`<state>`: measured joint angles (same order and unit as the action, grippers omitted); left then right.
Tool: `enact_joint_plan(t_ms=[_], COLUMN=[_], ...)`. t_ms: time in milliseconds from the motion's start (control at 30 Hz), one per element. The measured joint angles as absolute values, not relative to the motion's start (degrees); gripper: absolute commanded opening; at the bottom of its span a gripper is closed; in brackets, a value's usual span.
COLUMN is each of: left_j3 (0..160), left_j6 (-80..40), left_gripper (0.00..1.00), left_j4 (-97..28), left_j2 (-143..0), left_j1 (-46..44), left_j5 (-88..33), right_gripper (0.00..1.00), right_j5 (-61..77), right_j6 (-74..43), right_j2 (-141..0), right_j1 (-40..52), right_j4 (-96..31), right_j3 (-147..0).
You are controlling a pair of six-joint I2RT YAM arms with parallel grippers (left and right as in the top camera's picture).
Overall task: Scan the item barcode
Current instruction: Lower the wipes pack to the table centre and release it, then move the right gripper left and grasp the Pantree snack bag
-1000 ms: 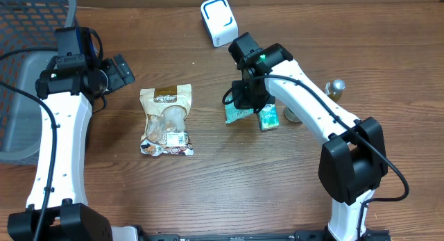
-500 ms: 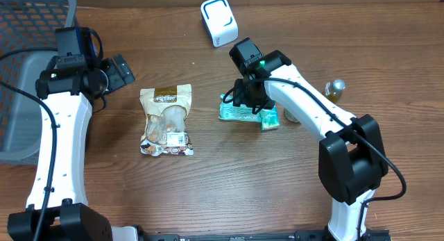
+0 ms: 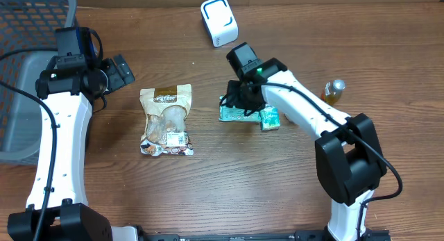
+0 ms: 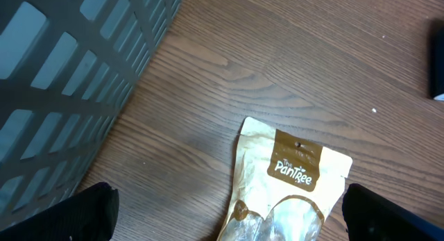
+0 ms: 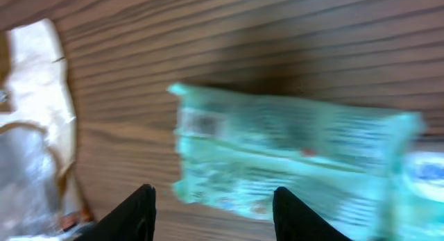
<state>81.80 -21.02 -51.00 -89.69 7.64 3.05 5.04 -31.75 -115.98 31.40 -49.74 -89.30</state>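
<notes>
Brown wooden bench (image 3: 229, 192) carries everything. At far left stands a grey basket (image 3: 21, 32). Beside it the left jaws hang spread wide, holding nothing, just left of a snack pouch (image 3: 166, 119) lying flat. Right of the pouch, toward the back edge, sits a white scanner (image 3: 218, 21). Nearer the front, the right jaws stand spread over a teal packet (image 3: 232, 115), which lies flat on the bench, not pinched; the wrist view of it is blurred. A smaller teal pack (image 3: 270, 118) touches its right end. A bottle (image 3: 334, 90) stands farther right.
</notes>
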Motion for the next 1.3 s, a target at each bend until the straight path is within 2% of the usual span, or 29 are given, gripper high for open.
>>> enact_joint_plan(t_ms=[100,333,567,800,1000,1300], left_j3=[81.8,81.8,81.8,81.8,81.8,81.8], left_j6=[-21.02,-21.02,-21.02,-21.02,-21.02,-21.02], left_gripper=[0.99,1.0,1.0,1.0,0.99,1.0], left_j4=[-51.0,-51.0,-51.0,-51.0,-51.0,-51.0], left_j2=[-89.69,-89.69,-89.69,-89.69,-89.69,-89.69], left_j1=[7.64,7.64,7.64,7.64,7.64,7.64], left_j5=[3.05,3.03,3.03,3.05,3.05,3.05], right_gripper=[0.49,0.32,0.28,0.18,0.18,0.19], right_j5=[6.7,8.12,8.62,7.53,7.09,7.11], right_j6=[-31.73,-31.53,-26.7,-23.29,-22.22,-20.99], right_j2=[-115.98,-115.98,-115.98,-117.73,-123.26,-126.06], right_j1=[33.87,40.12,44.03,45.43,45.41,45.19], right_j4=[-45.98,-32.51,-14.24,-5.19,-2.79,-9.45], right_j3=[-88.44,-86.46,-81.56,-80.05,-80.05,-80.64])
